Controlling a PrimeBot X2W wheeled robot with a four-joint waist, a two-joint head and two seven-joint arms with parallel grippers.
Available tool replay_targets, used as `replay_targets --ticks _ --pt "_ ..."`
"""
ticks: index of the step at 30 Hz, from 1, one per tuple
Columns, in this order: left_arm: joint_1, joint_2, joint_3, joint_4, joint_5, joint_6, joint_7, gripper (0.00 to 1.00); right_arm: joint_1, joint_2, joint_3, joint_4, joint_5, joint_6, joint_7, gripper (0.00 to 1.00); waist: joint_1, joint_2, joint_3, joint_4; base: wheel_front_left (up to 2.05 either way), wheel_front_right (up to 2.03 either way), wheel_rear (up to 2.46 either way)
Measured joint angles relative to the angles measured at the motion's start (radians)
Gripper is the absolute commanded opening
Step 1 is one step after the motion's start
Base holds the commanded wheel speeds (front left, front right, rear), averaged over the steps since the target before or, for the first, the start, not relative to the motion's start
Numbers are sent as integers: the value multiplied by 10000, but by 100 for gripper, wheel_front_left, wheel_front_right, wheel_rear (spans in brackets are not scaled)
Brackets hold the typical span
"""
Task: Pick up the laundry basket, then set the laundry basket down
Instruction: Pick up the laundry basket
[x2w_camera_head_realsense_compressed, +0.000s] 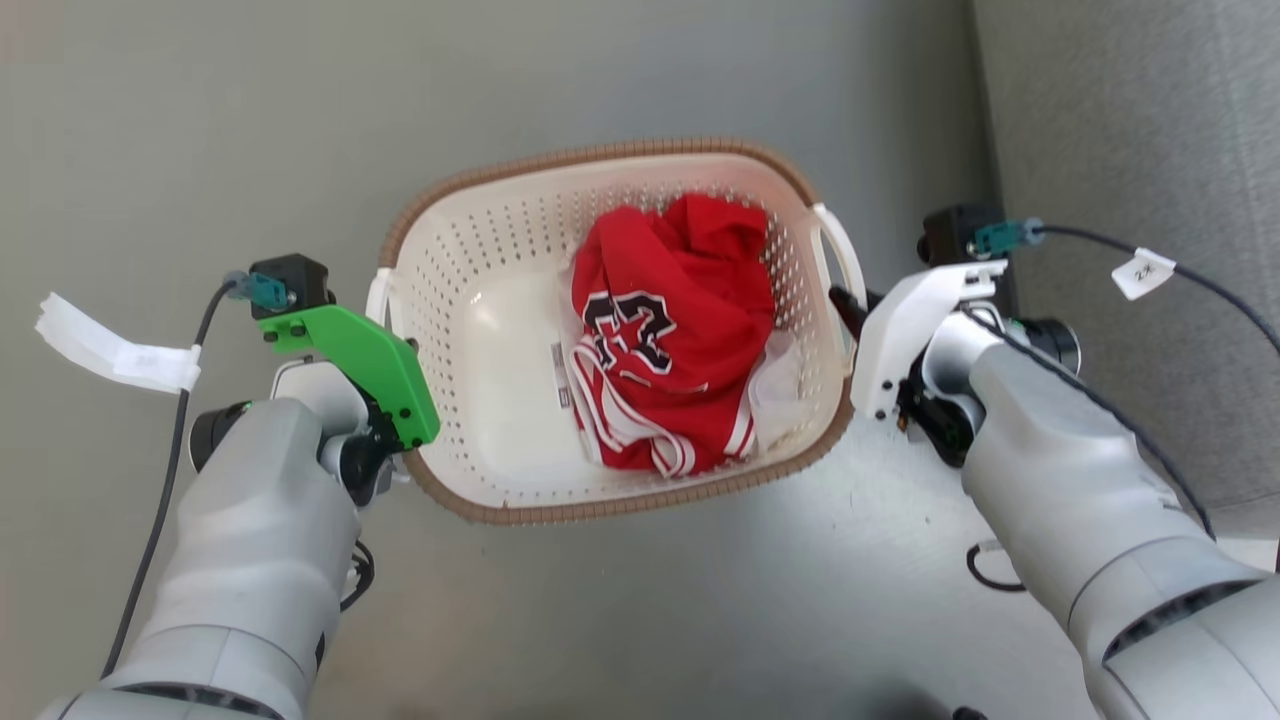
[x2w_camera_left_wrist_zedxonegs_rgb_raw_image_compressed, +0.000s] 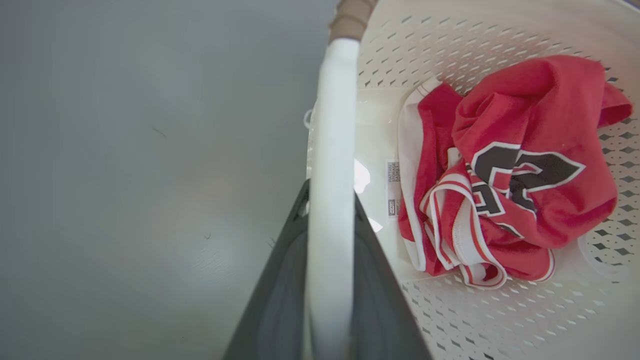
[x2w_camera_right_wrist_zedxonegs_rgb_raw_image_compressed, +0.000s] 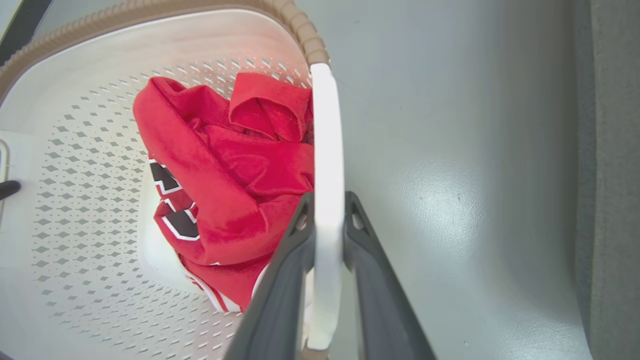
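Floor (x2w_camera_head_realsense_compressed: 200, 120): plain grey, w/ a grey fabric block (x2w_camera_head_realsense_compressed: 1130, 150) at far R of head view.

Basket (x2w_camera_head_realsense_compressed: 600, 152): centre of head view, between the two arms, open side up and roughly level. Can't tell for sure if it's on the floor or just off it.

L gripper (x2w_camera_left_wrist_zedxonegs_rgb_raw_image_compressed: 331, 200): closed down on L handle (x2w_camera_left_wrist_zedxonegs_rgb_raw_image_compressed: 332, 125), one dark finger each side of the white loop, no gap seen. R gripper (x2w_camera_right_wrist_zedxonegs_rgb_raw_image_compressed: 328, 200): same on R handle (x2w_camera_right_wrist_zedxonegs_rgb_raw_image_compressed: 327, 125), pinched tight.

Jersey (x2w_camera_head_realsense_compressed: 680, 330): red, bunched up, sits toward the basket's R half. A bit of white cloth pokes out under it.

Step, my read: both grips are made, so this is the pick-up/carry part and the set-down is not yet done. Next move needs both arms going together at the same rate and keeping their spacing. Otherwise the basket tips, or a thin loop twists out of a pinch.

Count: 1 basket, 2 handles, 2 grippers, 1 jersey, 1 small label (x2w_camera_head_realsense_compressed: 561, 375) on the basket bottom.
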Motion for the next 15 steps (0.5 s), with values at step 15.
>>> replay_targets --ticks 15 --pt "792 2 -221 192 -454 -10 815 0 970 -2 468 -107 637 0 963 0 0 0 -1801 -77 0 0 0"
